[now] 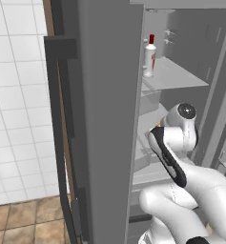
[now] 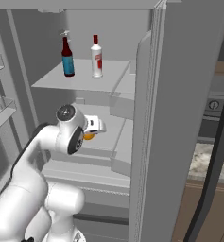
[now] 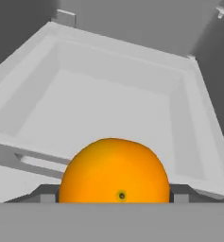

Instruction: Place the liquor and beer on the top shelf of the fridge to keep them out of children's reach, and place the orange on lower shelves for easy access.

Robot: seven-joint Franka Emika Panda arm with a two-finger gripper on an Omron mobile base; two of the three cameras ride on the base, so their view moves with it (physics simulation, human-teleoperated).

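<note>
The tool (image 2: pixel 93 131) is seen inside the open fridge (image 2: pixel 179 71), closed on the orange (image 3: pixel 114 171), which is pinched between its two dark fingertips (image 3: pixel 46 194) and pokes out at the tool's 6 o'clock side in the right base view. In the hand view the orange sits at 6 o'clock, and a pale grey box-like bin (image 3: pixel 193 118) is spread out past it toward 12 o'clock, its floor bare. The orange is held above the bin's near rim and is not seen touching it. The liquor (image 2: pixel 97 57) and the beer (image 2: pixel 67 57) are stood upright on the top shelf (image 2: pixel 47 82), near each other but apart, the beer at 9 o'clock of the liquor in the right base view. The tool is placed below that shelf, level with the lower shelves (image 2: pixel 97 156). The thick fridge door (image 1: pixel 109 119) is swung open at the arm's left.
</note>
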